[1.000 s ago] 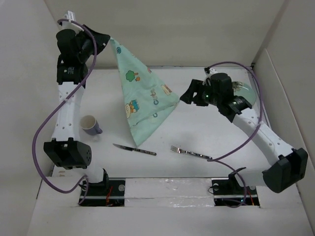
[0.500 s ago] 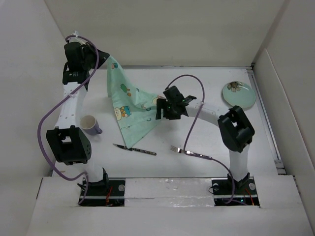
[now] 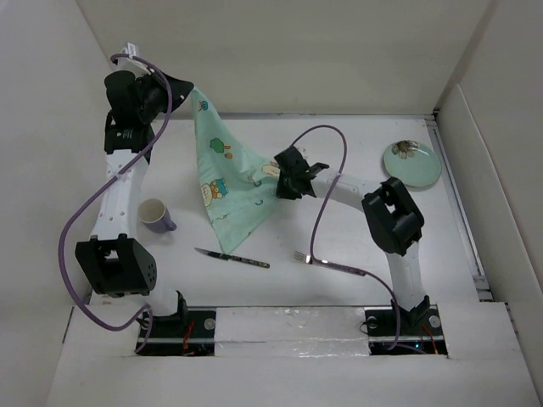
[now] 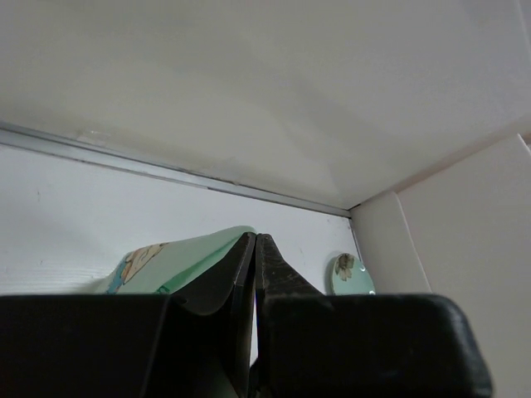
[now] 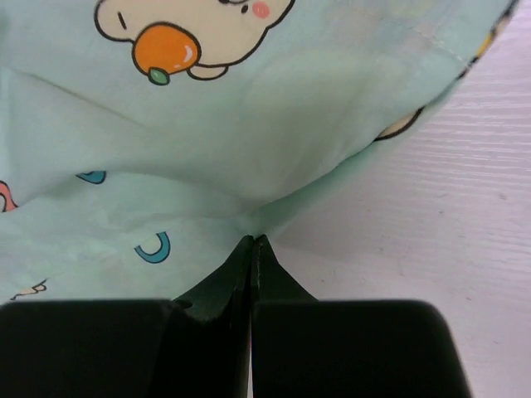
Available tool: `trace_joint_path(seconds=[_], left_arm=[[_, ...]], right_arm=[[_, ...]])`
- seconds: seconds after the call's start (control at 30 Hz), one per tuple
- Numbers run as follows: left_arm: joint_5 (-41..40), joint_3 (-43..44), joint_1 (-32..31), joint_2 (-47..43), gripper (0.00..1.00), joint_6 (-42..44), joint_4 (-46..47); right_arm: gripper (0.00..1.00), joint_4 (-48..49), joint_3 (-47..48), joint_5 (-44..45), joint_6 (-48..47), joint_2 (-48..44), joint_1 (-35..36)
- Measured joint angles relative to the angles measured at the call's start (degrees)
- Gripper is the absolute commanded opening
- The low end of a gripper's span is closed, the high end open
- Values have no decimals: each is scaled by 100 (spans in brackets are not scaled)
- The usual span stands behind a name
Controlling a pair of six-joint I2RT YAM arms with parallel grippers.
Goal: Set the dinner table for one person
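Observation:
The mint-green cartoon-printed placemat [image 3: 227, 178] hangs as a tall fold over the white dinner table [image 3: 356, 225], its lower tip near the knife. My left gripper [image 3: 186, 88] is raised at the back left, shut on the placemat's top corner; in the left wrist view the gripper [image 4: 255, 238] has its jaws pressed together with the green cloth [image 4: 178, 259] beside them. My right gripper [image 3: 277, 175] is shut on the placemat's right edge. In the right wrist view the gripper [image 5: 253, 240] pinches the cloth [image 5: 249, 124] at its tips, low over the table.
A cup [image 3: 155, 214] stands left of the placemat. A knife [image 3: 232, 257] and a fork [image 3: 329, 264] lie near the front. A green plate [image 3: 412, 163] sits at the back right, also visible as the plate [image 4: 348, 274]. White walls border the table.
My right arm swung left from beside the plate to the placemat and closed on its right edge. The left gripper kept the top corner; the hanging cloth shifted and narrowed.

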Motion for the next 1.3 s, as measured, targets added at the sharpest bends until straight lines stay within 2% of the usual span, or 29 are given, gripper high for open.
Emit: trace_joint_path(seconds=[0.1, 0.3, 0.47, 0.53, 0.57, 0.6, 0.67, 0.77, 0.8, 0.83, 0.87, 0.9, 0.93, 1.03, 1.07, 1.1, 1.13, 1.17, 1.23, 1.3], left_arm=[[35, 0, 0, -83, 0, 0, 94], [114, -164, 0, -105, 0, -63, 291], [175, -763, 0, -245, 0, -175, 516], [188, -1008, 0, -291, 0, -186, 555], [190, -1121, 0, -313, 0, -181, 553], [188, -1233, 0, -328, 0, -170, 562], [179, -1453, 0, -372, 0, -131, 549], [138, -1801, 0, -452, 0, -44, 533], [127, -1915, 0, -483, 0, -13, 507], [98, -2033, 0, -516, 0, 17, 505], [81, -2151, 0, -551, 0, 46, 501], [46, -2262, 0, -586, 0, 72, 505], [13, -2369, 0, -623, 0, 103, 498], [-96, -2636, 0, -710, 0, 192, 457], [-125, -2699, 0, -730, 0, 221, 437], [-153, -2745, 0, -741, 0, 254, 413], [-181, -2774, 0, -748, 0, 278, 393], [-203, -2793, 0, -758, 0, 306, 374], [-247, -2820, 0, -791, 0, 358, 334], [-264, -2822, 0, -828, 0, 396, 328]], right_arm=[[0, 26, -269, 334, -168, -612, -24], [0, -17, -177, 765, -903, -2614, -472], [1, -214, 627, 789, -1320, -3049, -1314], [12, -321, 883, 800, -1427, -2793, -1561], [38, -398, 1005, 796, -1464, -2590, -1639], [51, -476, 1113, 793, -1488, -2341, -1690], [69, -710, 1311, 769, -1532, -1775, -1749], [72, -1143, 1377, 616, -1534, -1080, -1812], [71, -1185, 1248, 570, -1541, -1014, -1845], [63, -1187, 1001, 514, -1515, -1034, -1880], [33, -1217, 721, 472, -1506, -1139, -1923], [13, -1215, 400, 393, -1502, -1314, -1969], [0, -1143, 39, 308, -1475, -1547, -2006], [0, -942, -1163, 74, -1344, -2446, -2072], [3, -870, -1508, 35, -1309, -2682, -2039], [14, -820, -1799, -28, -1270, -2846, -1985], [25, -739, -2059, -74, -1220, -2935, -1897], [44, -664, -2293, -114, -1169, -2968, -1790], [53, -597, -2616, -273, -1091, -2916, -1589], [54, -581, -2822, -328, -1064, -2743, -1362]])
